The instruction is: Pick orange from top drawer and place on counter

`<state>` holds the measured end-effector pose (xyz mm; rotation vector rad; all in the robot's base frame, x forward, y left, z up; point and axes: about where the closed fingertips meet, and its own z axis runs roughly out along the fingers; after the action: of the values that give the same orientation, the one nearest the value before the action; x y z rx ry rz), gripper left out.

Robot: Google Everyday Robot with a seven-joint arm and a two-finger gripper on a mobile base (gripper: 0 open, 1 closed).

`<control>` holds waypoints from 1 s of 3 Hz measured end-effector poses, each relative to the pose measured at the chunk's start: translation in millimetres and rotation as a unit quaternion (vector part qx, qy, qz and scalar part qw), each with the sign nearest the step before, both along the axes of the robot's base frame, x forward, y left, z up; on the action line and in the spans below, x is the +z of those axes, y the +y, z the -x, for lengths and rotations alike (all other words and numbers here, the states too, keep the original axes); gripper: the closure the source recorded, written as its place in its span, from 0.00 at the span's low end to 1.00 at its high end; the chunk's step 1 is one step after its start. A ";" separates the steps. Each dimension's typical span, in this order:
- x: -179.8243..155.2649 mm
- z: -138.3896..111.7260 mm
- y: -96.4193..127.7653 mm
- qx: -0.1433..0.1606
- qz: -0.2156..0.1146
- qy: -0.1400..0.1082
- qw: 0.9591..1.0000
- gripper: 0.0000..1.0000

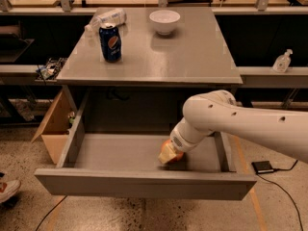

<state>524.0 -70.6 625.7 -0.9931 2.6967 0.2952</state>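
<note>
The top drawer is pulled wide open below the counter. The orange lies on the drawer floor right of the middle, mostly covered by my gripper. My gripper reaches down into the drawer from the right on the white arm and sits right at the orange, touching or around it. Only slivers of orange skin show beside the cream gripper tip.
On the counter stand a blue Pepsi can, a white bowl and a lying plastic bottle. A cardboard box is left of the drawer. A black device lies on the floor at right. A wooden workbench runs behind.
</note>
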 end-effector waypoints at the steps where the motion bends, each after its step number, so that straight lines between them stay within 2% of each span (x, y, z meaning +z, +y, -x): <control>1: 7.9 2.5 3.1 0.006 -0.020 -0.004 1.000 0.62; 2: 40.3 2.2 2.9 0.014 -0.066 -0.031 0.997 0.87; 3: 77.1 3.1 -6.7 0.039 -0.096 -0.067 0.992 1.00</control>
<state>520.9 -77.2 702.8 -1.0225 2.4598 0.4744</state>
